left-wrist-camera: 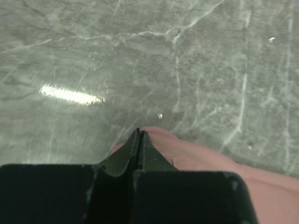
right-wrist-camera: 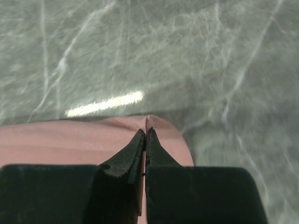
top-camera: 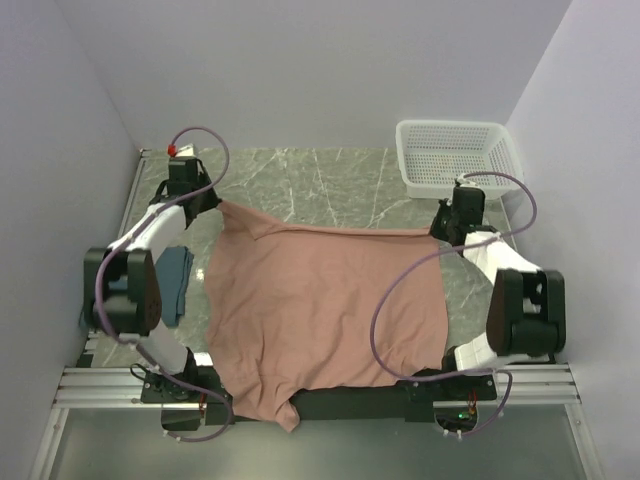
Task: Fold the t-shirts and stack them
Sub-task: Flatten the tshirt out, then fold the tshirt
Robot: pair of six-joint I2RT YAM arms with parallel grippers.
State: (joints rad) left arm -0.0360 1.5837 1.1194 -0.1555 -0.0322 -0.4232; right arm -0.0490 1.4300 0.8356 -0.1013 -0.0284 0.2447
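The large salmon-pink t-shirt [top-camera: 320,310] lies spread over the middle of the marble table, its near edge hanging over the front. My left gripper [top-camera: 212,203] is shut on the shirt's far left corner [left-wrist-camera: 187,154]. My right gripper [top-camera: 440,228] is shut on the far right corner [right-wrist-camera: 93,140]. Both hold the far edge stretched between them. In each wrist view the jaws stand closed with pink cloth pinched at the tips. The dark teal-blue t-shirt [top-camera: 178,280] lies folded at the left, partly behind the left arm.
A white plastic mesh basket [top-camera: 455,155] stands at the far right corner. Bare marble table [top-camera: 320,180] lies beyond the shirt. White walls close in on the left, right and back. Purple cables loop over both arms.
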